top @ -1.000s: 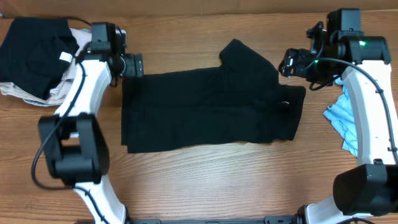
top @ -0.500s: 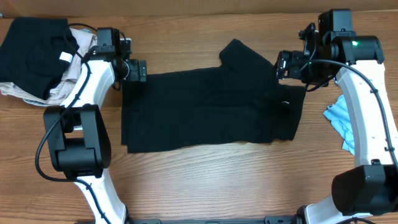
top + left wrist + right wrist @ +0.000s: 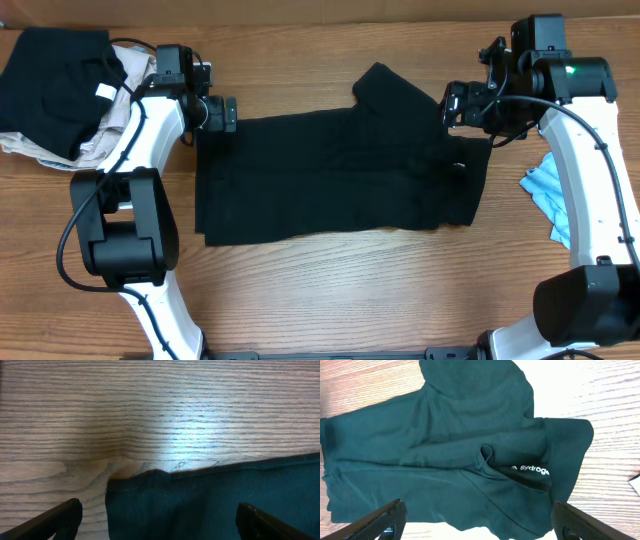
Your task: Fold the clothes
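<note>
Jaws stand wide and empty on my left gripper (image 3: 159,506) and right gripper (image 3: 479,506), each poised at a far corner of the black garment (image 3: 330,175) lying flat on the wooden table (image 3: 330,290). I judge it light and limp, so I'd pinch the hemmed corner (image 3: 120,485) at left, the thicker edge by the white label (image 3: 530,469) at right.

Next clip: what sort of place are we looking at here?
Probably a robot test bench rather than a home: a wood-grain table, the left arm and right arm standing at its near edge, a black garment spread flat between them, and a pile of clothes beside it.
</note>
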Controlling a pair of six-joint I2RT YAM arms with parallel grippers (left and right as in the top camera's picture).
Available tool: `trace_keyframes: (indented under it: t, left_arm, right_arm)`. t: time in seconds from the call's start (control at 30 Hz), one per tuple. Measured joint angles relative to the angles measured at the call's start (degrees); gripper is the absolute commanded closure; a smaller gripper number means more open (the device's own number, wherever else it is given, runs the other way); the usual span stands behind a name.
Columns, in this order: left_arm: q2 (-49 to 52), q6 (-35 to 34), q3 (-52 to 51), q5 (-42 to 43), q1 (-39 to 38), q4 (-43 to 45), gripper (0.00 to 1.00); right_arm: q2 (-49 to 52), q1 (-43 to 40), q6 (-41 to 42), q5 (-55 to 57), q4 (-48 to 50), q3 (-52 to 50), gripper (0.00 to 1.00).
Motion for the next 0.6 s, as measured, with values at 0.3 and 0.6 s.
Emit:
trace_keyframes:
  t: [0.3, 0.6]
  left_arm:
    - [0.0, 0.0, 0.0, 0.0, -0.1, 0.0, 0.0]
    - [0.0, 0.0, 0.0, 0.0, -0.5, 0.0, 0.0]
  right_arm:
    - [0.0, 0.0, 0.0, 0.0, -0.2, 0.0, 0.04]
    - [0.0, 0.0, 0.0, 0.0, -0.7, 0.0, 0.03]
